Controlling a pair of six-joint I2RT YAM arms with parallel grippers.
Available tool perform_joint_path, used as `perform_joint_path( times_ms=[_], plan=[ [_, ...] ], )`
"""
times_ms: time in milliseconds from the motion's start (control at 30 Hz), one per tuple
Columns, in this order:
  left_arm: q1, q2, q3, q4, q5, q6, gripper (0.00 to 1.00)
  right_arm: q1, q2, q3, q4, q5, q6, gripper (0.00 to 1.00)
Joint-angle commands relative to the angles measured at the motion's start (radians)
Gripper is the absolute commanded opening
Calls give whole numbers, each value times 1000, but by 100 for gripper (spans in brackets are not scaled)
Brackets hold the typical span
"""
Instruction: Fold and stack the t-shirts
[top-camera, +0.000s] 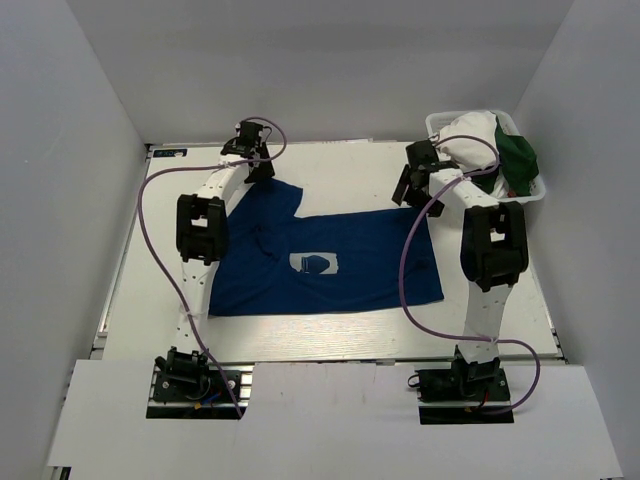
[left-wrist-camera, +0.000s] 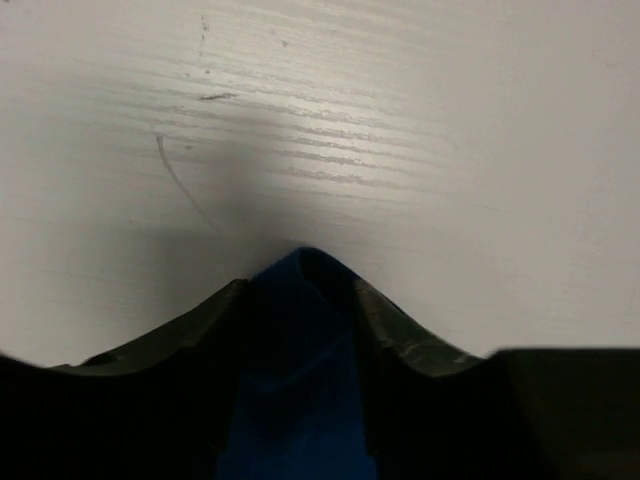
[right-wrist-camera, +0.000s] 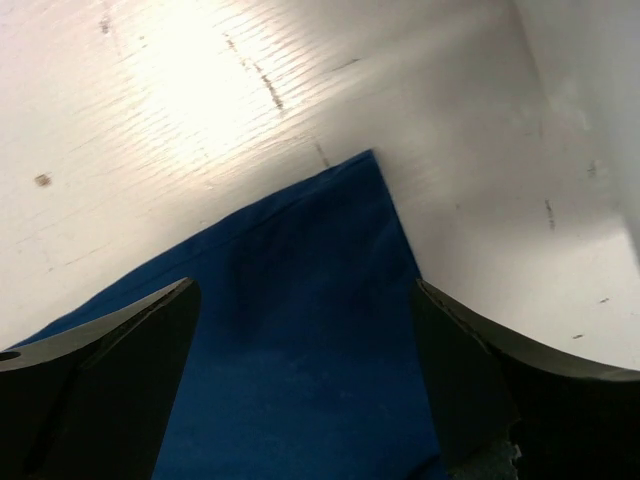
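Note:
The royal blue t-shirt (top-camera: 320, 262) lies spread on the table with its white print (top-camera: 313, 263) facing up. My left gripper (top-camera: 258, 168) is at the shirt's far left sleeve and is closing on a pinch of blue cloth (left-wrist-camera: 300, 370). My right gripper (top-camera: 412, 188) hovers over the shirt's far right corner (right-wrist-camera: 340, 250), jaws wide open and empty, one finger (right-wrist-camera: 110, 370) on each side of the cloth. More t-shirts, a white one (top-camera: 470, 135) and a dark green one (top-camera: 518, 158), sit bundled in the basket.
A white mesh basket (top-camera: 490, 195) stands at the table's back right corner, close behind my right gripper. The white table (top-camera: 340, 170) extends beyond the shirt. Grey walls enclose the left, back and right sides.

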Motion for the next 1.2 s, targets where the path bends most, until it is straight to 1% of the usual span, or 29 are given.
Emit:
perform_joint_path(
  times_ms=[0, 67, 100, 167, 333, 433, 533, 667, 833, 1033, 1167],
  plan=[
    [-5, 9, 16, 10, 39, 17, 54, -18, 3, 13, -13, 4, 22, 90],
    [-5, 9, 4, 10, 39, 27, 38, -20, 4, 10, -12, 2, 25, 90],
    [-5, 9, -6, 10, 39, 28, 19, -23, 9, 7, -10, 7, 34, 90],
    [-5, -15, -41, 10, 28, 37, 0, -23, 17, 4, -12, 22, 43, 90],
    [-5, -89, -124, 30, 5, 58, 0, -20, 70, 24, 4, 25, 57, 90],
    [-5, -151, -167, 72, -4, 58, 0, -23, 98, 39, 18, 22, 77, 90],
    [-5, -210, -240, 107, -4, 58, 0, -22, 124, 44, 51, 42, 91, 89],
    [-14, -273, -312, 139, -4, 58, 0, -17, 141, 35, 50, 68, 117, 89],
    [-23, -313, -377, 162, -41, 67, 0, -11, 121, 32, 59, 164, 146, 89],
    [-23, -340, -429, 185, -50, 58, 0, -2, 96, 45, 125, 209, 86, 89],
    [-23, -349, -429, 185, -50, 58, 0, -6, 135, 84, 139, 203, 56, 89]
  ],
)
